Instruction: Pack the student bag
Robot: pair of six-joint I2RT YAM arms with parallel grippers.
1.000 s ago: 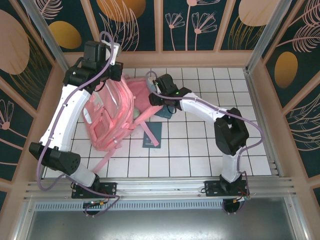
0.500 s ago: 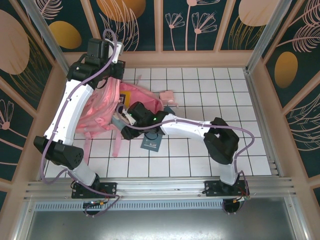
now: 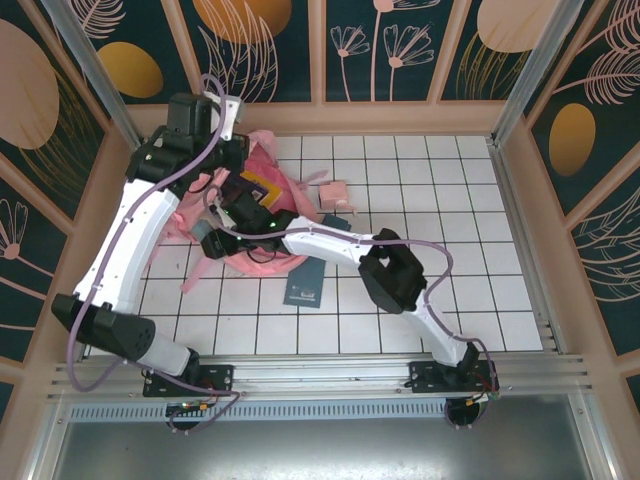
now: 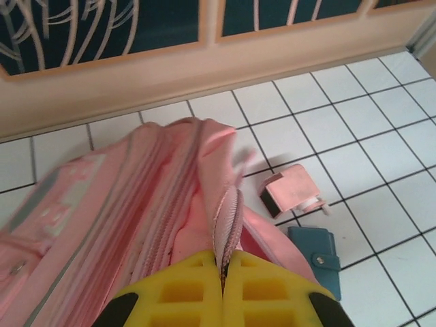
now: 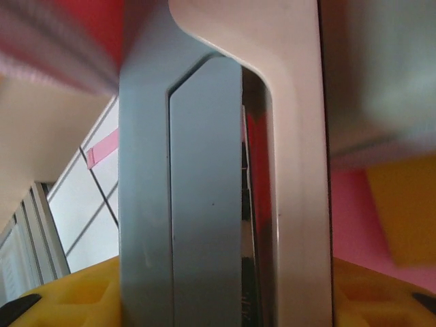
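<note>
The right half of the white tiled surface [image 3: 450, 200] lies bare, from the lower right up to the back wall. The upper left is crowded. A large soft pink fabric backpack [image 4: 122, 197] sits there with its zip edge pinched in the left claw [image 4: 223, 276]. The right arm [image 3: 330, 243] stretches across the middle, its claw [image 3: 222, 222] clamping a flat grey-and-white case [image 5: 204, 204] over the bag. A small pink box [image 3: 333, 192], a teal wallet [image 4: 315, 251] and a dark blue booklet [image 3: 303, 290] dot the nearby tiles.

student bag [image 4: 136, 197]: soft matt pink cloth | grey case [image 5: 204, 204]: smooth glossy plastic | tabletop [image 3: 420, 170]: smooth white tile
</note>
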